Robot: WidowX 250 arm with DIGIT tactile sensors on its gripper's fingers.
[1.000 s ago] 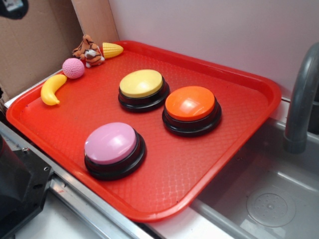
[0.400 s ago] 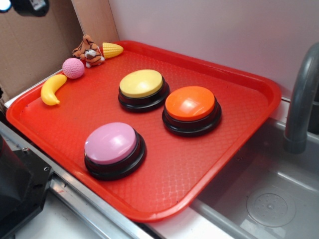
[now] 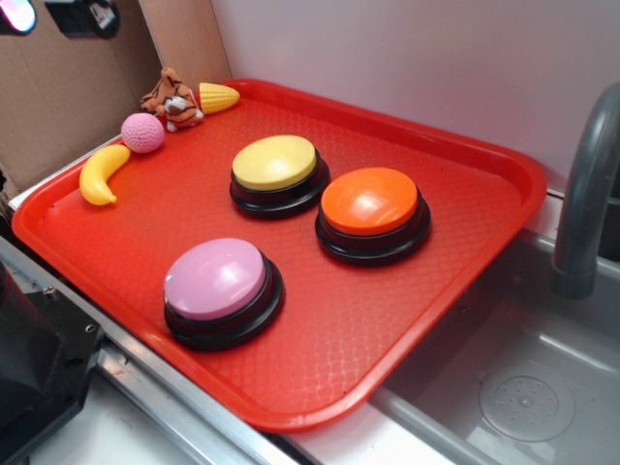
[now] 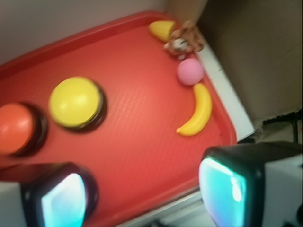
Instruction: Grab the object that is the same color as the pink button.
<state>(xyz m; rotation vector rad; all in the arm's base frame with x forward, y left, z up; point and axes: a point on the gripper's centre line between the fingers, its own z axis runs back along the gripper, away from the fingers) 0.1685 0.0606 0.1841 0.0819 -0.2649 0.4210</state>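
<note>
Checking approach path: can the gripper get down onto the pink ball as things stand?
Probably yes. The pink ball is open from above, and the gripper is open. But the tiger and banana crowd it, leaving little finger room.

Toy kitchen bench: grey sink basin (image 3: 528,387) and faucet (image 3: 586,194) at right of frame, red tray (image 3: 407,329) alongside, cardboard backdrop (image 3: 68,87) upper left.

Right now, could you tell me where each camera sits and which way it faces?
Exterior: fixed above the front corner of the red plastic tray, looking down across it; the gripper barely shows at top left.
Wrist: on the arm, looking down between its two fingers, held apart.
Both show the small pink textured ball beside the yellow toy banana.
</note>
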